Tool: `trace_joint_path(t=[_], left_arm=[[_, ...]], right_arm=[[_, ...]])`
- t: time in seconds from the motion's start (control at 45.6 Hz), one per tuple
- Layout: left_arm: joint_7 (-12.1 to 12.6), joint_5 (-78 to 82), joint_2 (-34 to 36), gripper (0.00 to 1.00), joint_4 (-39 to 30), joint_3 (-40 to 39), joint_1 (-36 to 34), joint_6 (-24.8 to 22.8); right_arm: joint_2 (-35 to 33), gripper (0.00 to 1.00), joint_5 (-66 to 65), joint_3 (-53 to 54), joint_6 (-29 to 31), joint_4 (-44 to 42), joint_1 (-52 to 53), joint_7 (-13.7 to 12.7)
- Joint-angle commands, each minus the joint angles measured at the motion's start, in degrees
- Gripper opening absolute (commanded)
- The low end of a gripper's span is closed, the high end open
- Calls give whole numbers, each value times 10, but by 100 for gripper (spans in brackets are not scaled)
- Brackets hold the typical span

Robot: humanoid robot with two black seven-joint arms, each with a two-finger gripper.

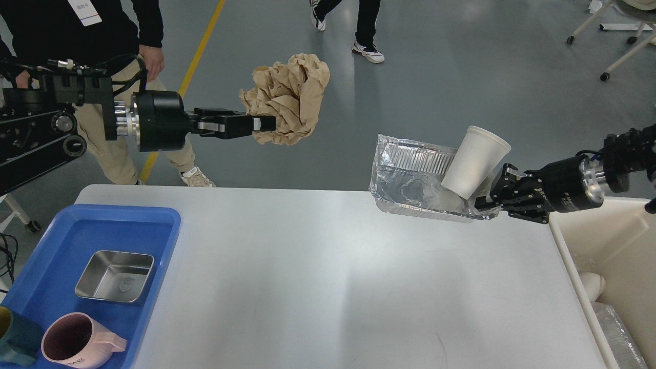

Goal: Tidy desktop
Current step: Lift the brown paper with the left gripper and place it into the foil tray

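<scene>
The large, plain white, smooth matte table [318, 277] fills the lower middle of the head view, and its central surface is seen bare; a blue plastic tray [169, 225] sits at its left end, holding a square stainless steel dish [115, 277], a pink ceramic mug [77, 341] and part of a dark teal cup [13, 338]; a cream-coloured plastic bin [610, 246] stands just beside the right end.

A crumpled wad of brown paper [289, 97] is gripped by the left claw [261, 124], whose fingers are closed on its lower edge; the wad is held high, beyond the far table edge and above the floor. A crinkled aluminium foil tray [415, 179] is pinched at its near right corner by the right claw [487, 202]; the foil tray is tilted over the far right of the table, and a white paper cup [474, 161] is seen leaning loosely inside it.

The cup is judged the chief risk; it is not gripped itself, so a quick swing or a steeper tilt toward the bin could tip it onto the table or the floor. The thin foil could also buckle or tear at the single pinched corner; the load would then be dropped. The paper is held only by an edge; it could be shed outside the table, where retrieval would be awkward, and a person [102, 31] is standing close behind the left arm.
</scene>
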Motion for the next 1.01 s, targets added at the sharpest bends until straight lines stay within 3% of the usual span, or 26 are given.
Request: trace_joint_path(t=[0.0, 0.394, 0.679, 0.986], left_arm=[[0, 3, -61, 6, 44, 3, -40, -25], [2, 10, -242, 7, 156, 47, -99, -40], [2, 10, -330, 8, 226, 62, -105, -38], [3, 8, -384, 11, 241, 66, -128, -36]], right_arm=[[0, 0, 0, 2, 0, 2, 1, 0], [1, 0, 0, 10, 0, 6, 4, 0], [-6, 0, 0, 16, 0, 9, 4, 0], [-12, 0, 0, 16, 0, 12, 3, 0]])
